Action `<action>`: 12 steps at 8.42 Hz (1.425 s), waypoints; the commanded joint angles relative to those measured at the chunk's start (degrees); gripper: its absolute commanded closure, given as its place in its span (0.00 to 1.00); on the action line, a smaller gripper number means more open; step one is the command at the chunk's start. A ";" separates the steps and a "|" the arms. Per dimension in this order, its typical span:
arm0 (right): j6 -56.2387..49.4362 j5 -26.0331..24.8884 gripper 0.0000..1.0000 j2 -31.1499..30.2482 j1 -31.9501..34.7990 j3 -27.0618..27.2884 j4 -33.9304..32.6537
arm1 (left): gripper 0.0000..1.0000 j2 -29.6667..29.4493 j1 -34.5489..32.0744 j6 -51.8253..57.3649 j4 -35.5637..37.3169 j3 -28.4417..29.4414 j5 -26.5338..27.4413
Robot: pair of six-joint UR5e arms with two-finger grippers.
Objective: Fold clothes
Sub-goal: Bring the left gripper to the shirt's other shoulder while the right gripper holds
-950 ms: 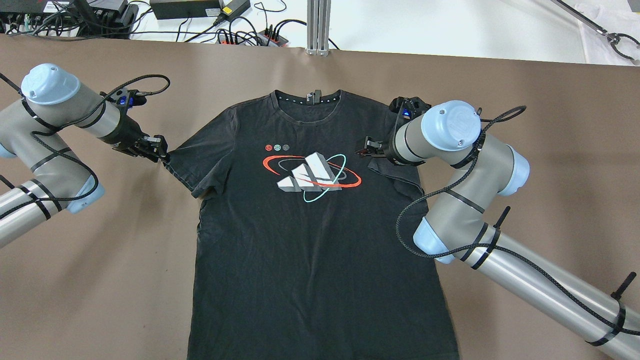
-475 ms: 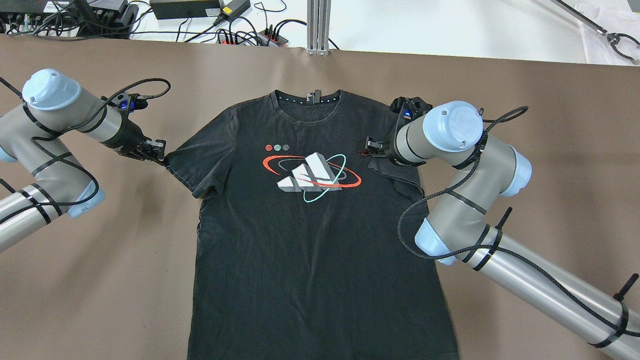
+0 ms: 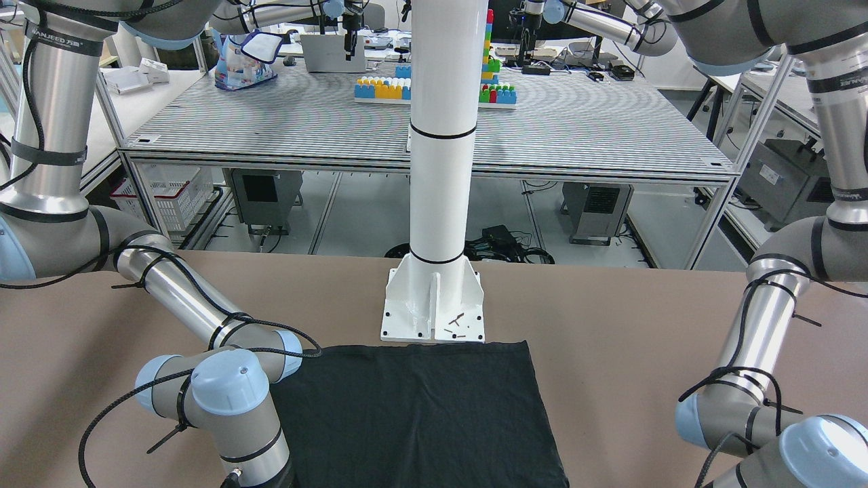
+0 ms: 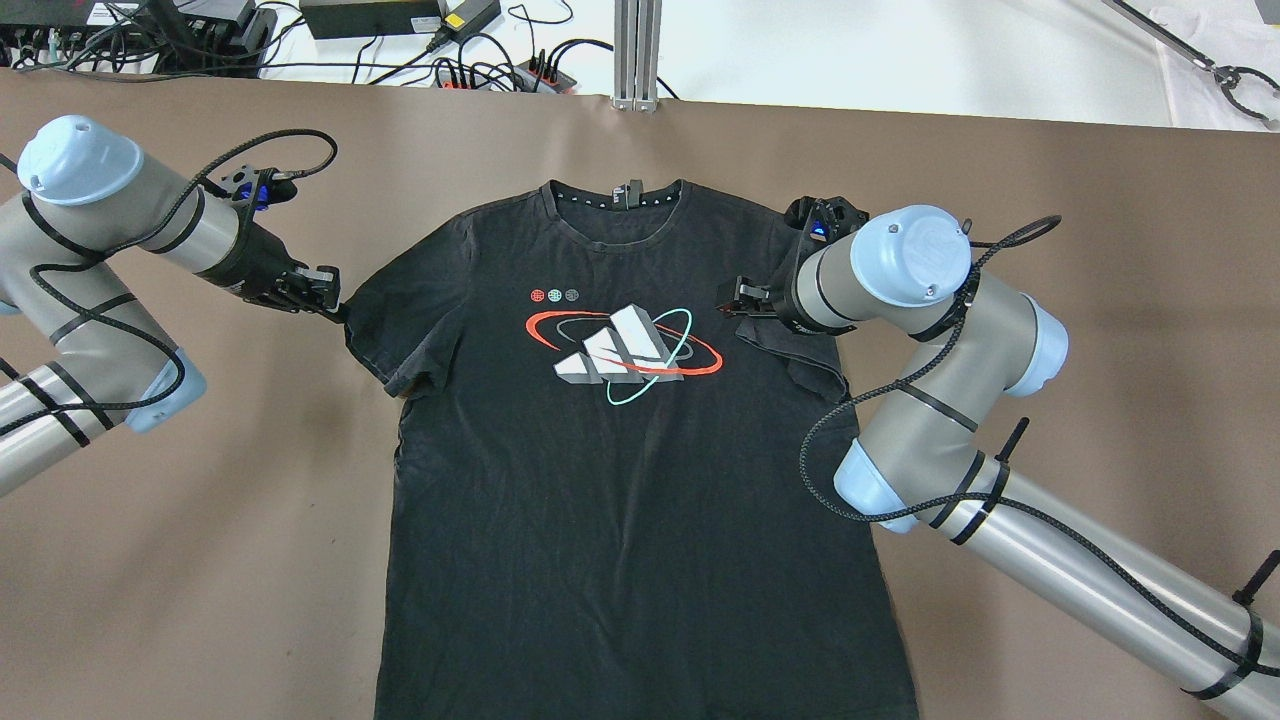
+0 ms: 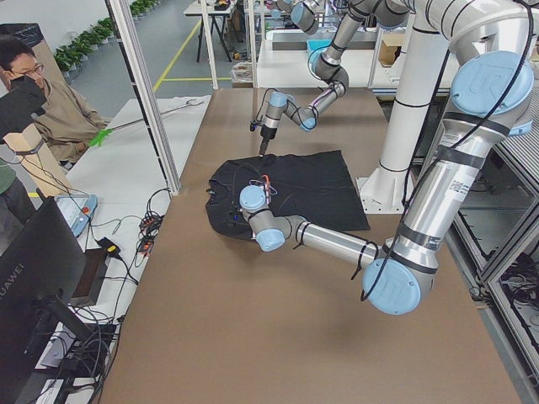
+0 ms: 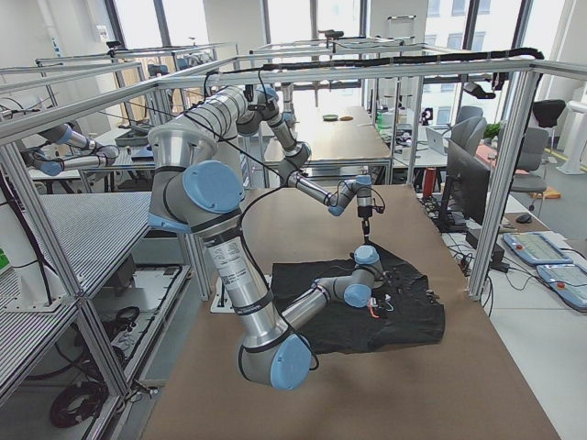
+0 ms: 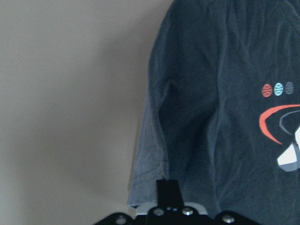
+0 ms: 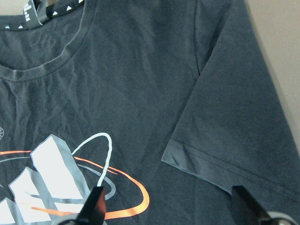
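One black shirt (image 4: 640, 500) lies flat, print up, on the worktop (image 4: 200, 560), ready for sleeve folds. Its right sleeve (image 8: 234, 126) lies turned in over the chest; the right claw (image 8: 169, 206) hangs spread above it. The left claw (image 4: 326, 298) pinches the left sleeve (image 7: 150, 154) hem, presumably to fold it inward; closure clear only from its wrist camera.

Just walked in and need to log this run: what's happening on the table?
A two-armed robot is folding a black T-shirt lying face up on the brown table. Its left hand pinches the left-side sleeve at the hem. The right hand is open over the right-side sleeve, already folded inward.
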 commanded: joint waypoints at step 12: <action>-0.25 0.00 0.05 -1.25 0.00 0.27 0.35 | 1.00 -18.84 10.35 -12.97 4.48 11.34 14.77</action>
